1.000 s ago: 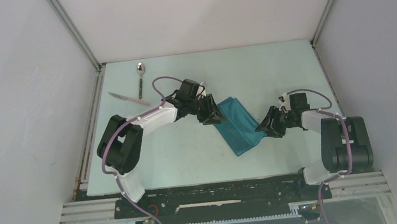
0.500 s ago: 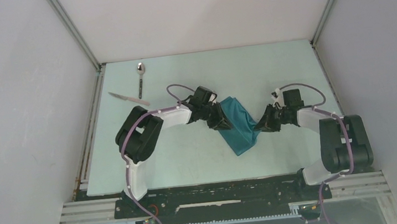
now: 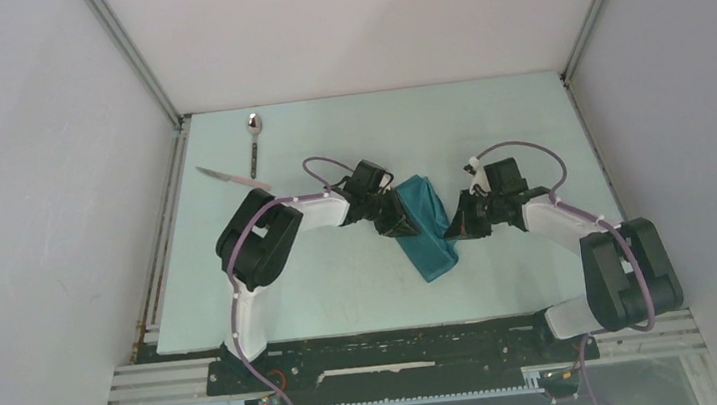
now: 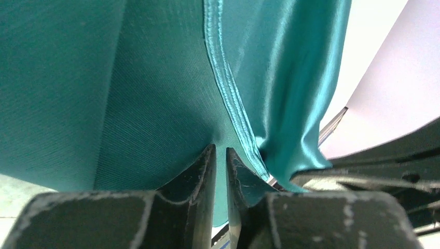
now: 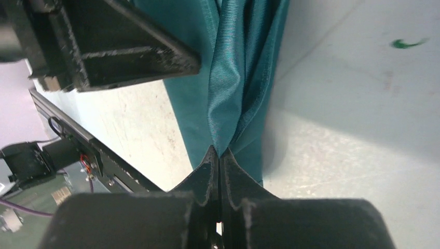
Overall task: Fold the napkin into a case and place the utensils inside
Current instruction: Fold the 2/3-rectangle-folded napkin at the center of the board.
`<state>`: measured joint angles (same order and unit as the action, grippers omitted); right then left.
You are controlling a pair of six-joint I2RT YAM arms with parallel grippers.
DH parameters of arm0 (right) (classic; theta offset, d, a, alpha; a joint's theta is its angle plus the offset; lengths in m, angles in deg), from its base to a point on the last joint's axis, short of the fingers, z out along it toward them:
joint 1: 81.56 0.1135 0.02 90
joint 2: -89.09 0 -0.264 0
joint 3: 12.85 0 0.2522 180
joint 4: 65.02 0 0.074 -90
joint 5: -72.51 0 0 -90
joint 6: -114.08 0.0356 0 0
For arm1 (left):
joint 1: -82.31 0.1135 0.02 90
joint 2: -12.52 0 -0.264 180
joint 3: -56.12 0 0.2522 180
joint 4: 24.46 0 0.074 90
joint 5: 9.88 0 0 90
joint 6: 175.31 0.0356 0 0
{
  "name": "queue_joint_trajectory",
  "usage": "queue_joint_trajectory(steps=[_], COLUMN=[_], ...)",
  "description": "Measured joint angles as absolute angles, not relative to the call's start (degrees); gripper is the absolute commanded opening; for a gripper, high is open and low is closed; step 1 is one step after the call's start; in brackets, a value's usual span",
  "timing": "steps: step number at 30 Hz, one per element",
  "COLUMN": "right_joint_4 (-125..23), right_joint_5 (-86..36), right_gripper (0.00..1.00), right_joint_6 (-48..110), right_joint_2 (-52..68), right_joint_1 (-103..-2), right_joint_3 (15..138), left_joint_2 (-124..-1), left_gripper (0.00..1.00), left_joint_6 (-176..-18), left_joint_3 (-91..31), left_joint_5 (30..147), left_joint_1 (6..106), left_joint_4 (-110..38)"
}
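Note:
The teal napkin lies as a slanted, bunched strip in the middle of the table. My left gripper is at its left edge, and the wrist view shows the jaws nearly together with the napkin lying flat beneath the fingertips. My right gripper is at the cloth's right edge. There the right gripper is shut on a raised fold of the napkin. The utensils lie apart at the far left: a spoon and a knife.
Grey walls close in the pale table on the left, back and right. A black rail runs along the near edge by the arm bases. The left gripper's black body sits close opposite the right one. A small green mark is on the tabletop.
The right gripper has closed on the napkin's edge, the left one has come down onto the cloth, and they have moved toward each other. The cloth has narrowed and bunched between them. The utensils have not moved.

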<state>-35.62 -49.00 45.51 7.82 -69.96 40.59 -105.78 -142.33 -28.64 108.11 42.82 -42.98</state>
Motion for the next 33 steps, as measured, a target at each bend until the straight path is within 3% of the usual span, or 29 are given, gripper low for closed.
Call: queue_joint_trajectory(steps=[17,33], right_joint_4=[-36.3,-51.5], right_joint_5=[-48.8,-53.2], right_gripper=[0.0,0.0], right_joint_6=[46.6,57.3], right_joint_2=[6.3,1.8], right_joint_1=[-59.4,-56.7], right_joint_3=[40.6,36.6], left_joint_2=[-106.7,-106.2], left_gripper=[0.15,0.12], left_joint_6=[-143.6,-144.3], left_joint_3=[-27.7,-24.9], left_joint_5=[108.3,108.1], left_joint_1=[42.9,42.9], left_joint_4=[-39.8,-35.2])
